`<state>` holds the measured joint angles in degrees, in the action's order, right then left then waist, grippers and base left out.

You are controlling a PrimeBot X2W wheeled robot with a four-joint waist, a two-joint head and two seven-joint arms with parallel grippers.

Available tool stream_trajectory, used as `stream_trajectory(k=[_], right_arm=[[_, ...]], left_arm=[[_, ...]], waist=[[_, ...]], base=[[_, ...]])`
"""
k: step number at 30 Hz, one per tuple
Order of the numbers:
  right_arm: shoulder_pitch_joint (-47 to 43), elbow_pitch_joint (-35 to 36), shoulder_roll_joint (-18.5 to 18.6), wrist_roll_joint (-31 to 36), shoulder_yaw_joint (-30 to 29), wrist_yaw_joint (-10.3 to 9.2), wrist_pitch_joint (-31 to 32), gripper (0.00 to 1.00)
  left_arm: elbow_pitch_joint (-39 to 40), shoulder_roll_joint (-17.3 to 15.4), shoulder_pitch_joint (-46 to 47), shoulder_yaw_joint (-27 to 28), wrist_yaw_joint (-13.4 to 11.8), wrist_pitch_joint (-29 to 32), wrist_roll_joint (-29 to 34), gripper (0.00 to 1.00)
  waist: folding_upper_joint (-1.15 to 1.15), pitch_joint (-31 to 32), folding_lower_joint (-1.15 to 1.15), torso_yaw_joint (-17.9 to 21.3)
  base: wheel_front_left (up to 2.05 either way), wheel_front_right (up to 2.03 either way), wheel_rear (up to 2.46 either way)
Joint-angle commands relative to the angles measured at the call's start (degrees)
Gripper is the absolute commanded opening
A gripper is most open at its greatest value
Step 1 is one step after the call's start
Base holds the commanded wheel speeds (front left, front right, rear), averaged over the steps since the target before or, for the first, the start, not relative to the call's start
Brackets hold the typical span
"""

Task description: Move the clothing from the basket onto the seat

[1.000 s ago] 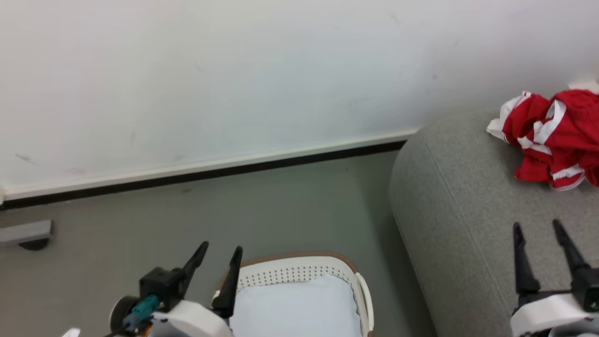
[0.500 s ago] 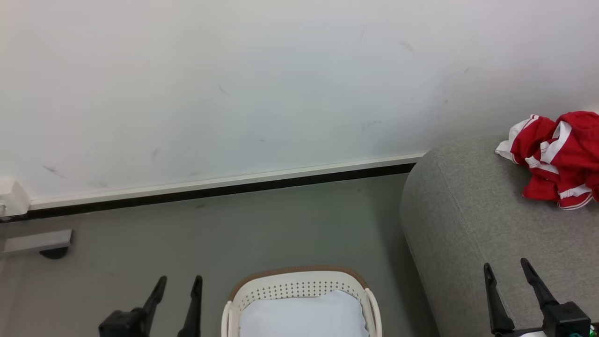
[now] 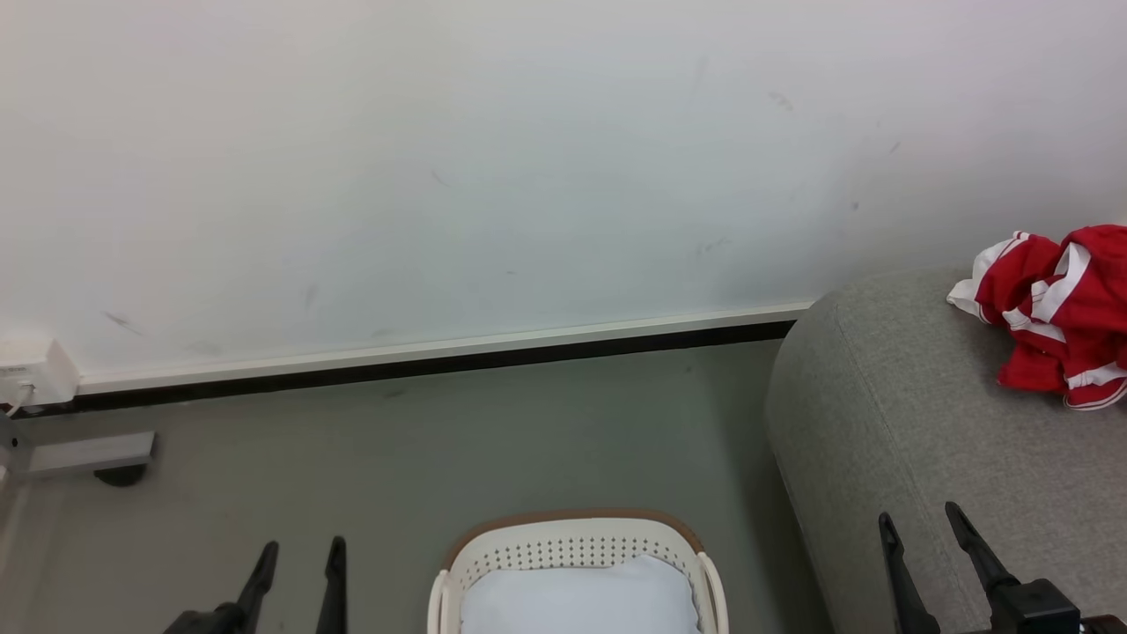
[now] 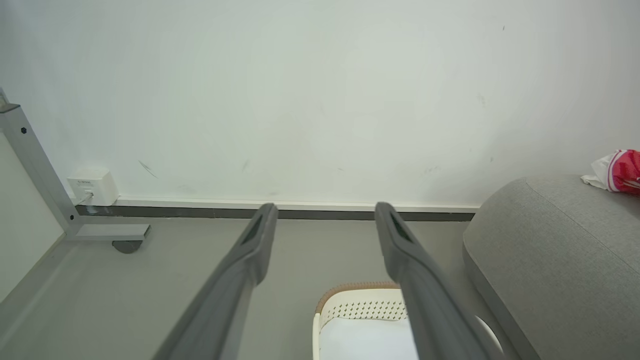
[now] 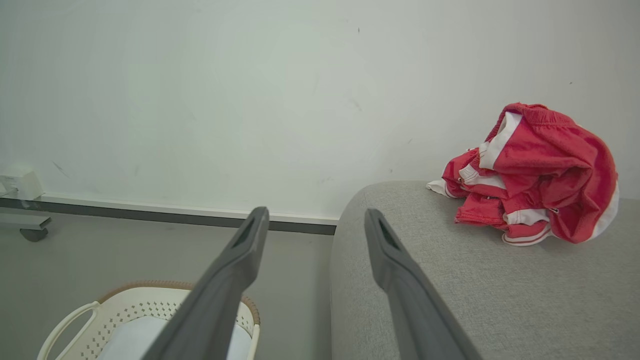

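The red clothing with white trim lies crumpled on the grey seat near the wall; its edge shows in the left wrist view. The cream basket stands on the floor left of the seat, with a pale white pad inside. My left gripper is open and empty over the floor left of the basket. My right gripper is open and empty over the seat's front part.
A white wall with a dark baseboard runs behind. A grey metal foot with a caster and a white socket box sit at the far left. Grey floor lies between the wall and the basket.
The head view has shifted, so wall, basket and seat sit lower and further right. Both grippers have sunk towards the bottom edge; the left one has drawn away from the basket's rim.
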<state>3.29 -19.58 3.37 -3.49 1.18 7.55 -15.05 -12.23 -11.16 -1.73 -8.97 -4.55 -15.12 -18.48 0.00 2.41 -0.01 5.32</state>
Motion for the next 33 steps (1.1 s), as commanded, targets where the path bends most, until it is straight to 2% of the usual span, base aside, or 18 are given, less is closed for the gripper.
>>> stream_trajectory(k=[1, 11, 22, 23, 27, 33], right_arm=[[-0.8, -0.4, 0.1, -0.5, 0.1, -0.14, -0.2, 1.00], [-0.3, -1.3, 0.1, -1.5, 1.0, -0.13, -0.2, 1.00], [-0.1, -1.9, 0.3, -1.7, 1.3, -0.14, -0.2, 1.00], [0.0, -1.7, 0.1, -1.4, 1.3, 0.00, 0.0, 0.00], [-0.6, -3.6, -0.2, -1.8, 1.2, 0.01, 0.5, 0.00], [0.1, -3.2, -0.2, -9.0, 0.1, 0.00, 2.6, 0.00]], left_arm=[[-0.4, 0.6, -0.9, 1.0, 0.6, 0.0, 1.1, 1.00], [-1.8, 3.6, -0.8, 5.1, 3.7, 0.0, 4.6, 1.00], [-2.8, 5.6, -0.6, 8.1, 5.7, 0.0, 7.0, 1.00], [-2.7, 5.6, -0.3, 8.1, 5.7, 0.0, 6.5, 0.00], [-4.7, 6.2, -0.9, 7.9, 5.6, 0.2, 6.2, 0.00], [-4.9, 6.3, 0.3, 9.0, 6.2, 2.4, -0.4, 0.00]], waist=[[0.00, 0.1, 0.01, -0.1], [0.00, 0.3, 0.01, -0.4], [0.00, 0.4, 0.01, -0.7], [0.00, 0.4, 0.01, -0.7], [0.00, 0.4, 0.01, -0.8], [0.00, 0.2, 0.01, -1.0]], base=[[0.00, 0.00, 0.00], [0.00, 0.00, 0.00], [0.00, 0.00, 0.00], [0.00, 0.00, 0.00], [0.00, 0.00, 0.00], [0.00, 0.00, 0.00]])
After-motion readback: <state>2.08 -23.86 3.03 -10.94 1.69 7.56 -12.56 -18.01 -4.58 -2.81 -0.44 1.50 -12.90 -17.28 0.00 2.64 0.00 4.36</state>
